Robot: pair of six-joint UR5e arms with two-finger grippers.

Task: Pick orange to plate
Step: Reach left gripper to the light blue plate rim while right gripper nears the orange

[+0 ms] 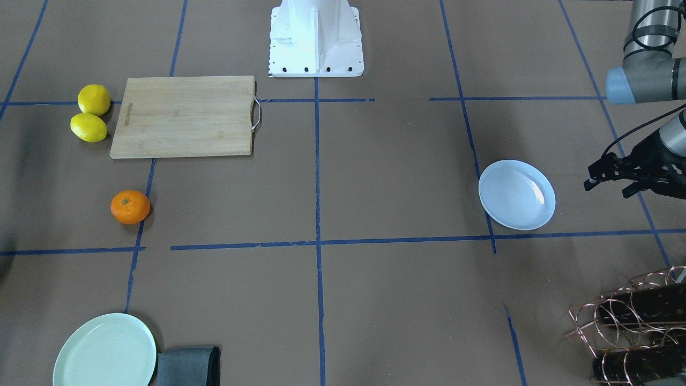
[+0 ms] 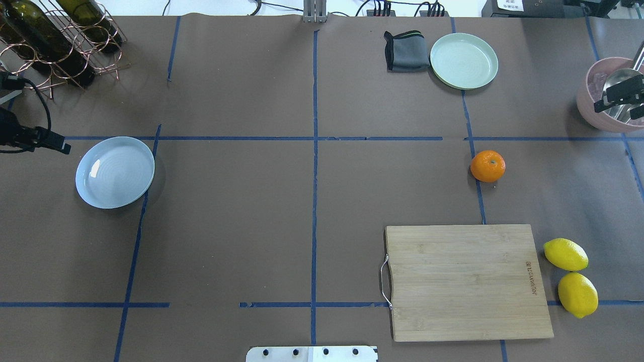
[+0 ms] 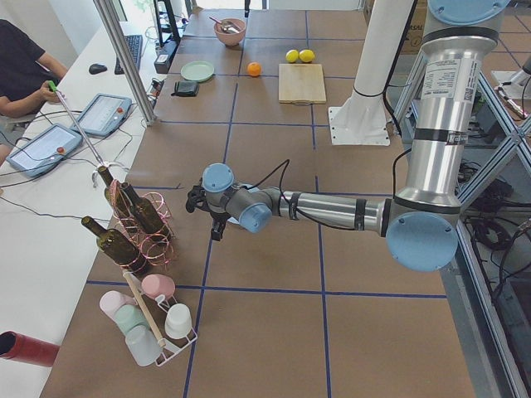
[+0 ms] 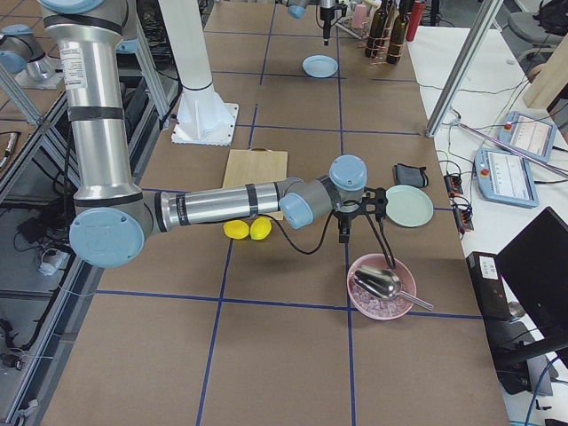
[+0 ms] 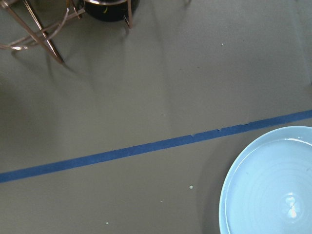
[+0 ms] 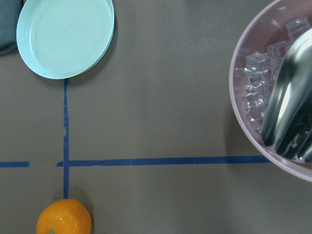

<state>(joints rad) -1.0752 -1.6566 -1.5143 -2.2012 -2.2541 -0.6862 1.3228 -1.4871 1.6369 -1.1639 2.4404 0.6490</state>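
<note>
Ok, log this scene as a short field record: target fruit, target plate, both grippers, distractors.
fruit: small round bright-orange mandarin, untouched on the table, clear of the wooden cutting board
target: glossy pale-blue round plate, empty, on robot's left side
left gripper: open, empty, beside that plate
right gripper: open, empty, near the pink bowl of ice
distractors: two yellow lemons, mint-green plate

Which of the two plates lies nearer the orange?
The mint-green plate beside the grey cloth; it sits just beyond the orange, while the bluish-white plate lies far off to the robot's left.
</note>
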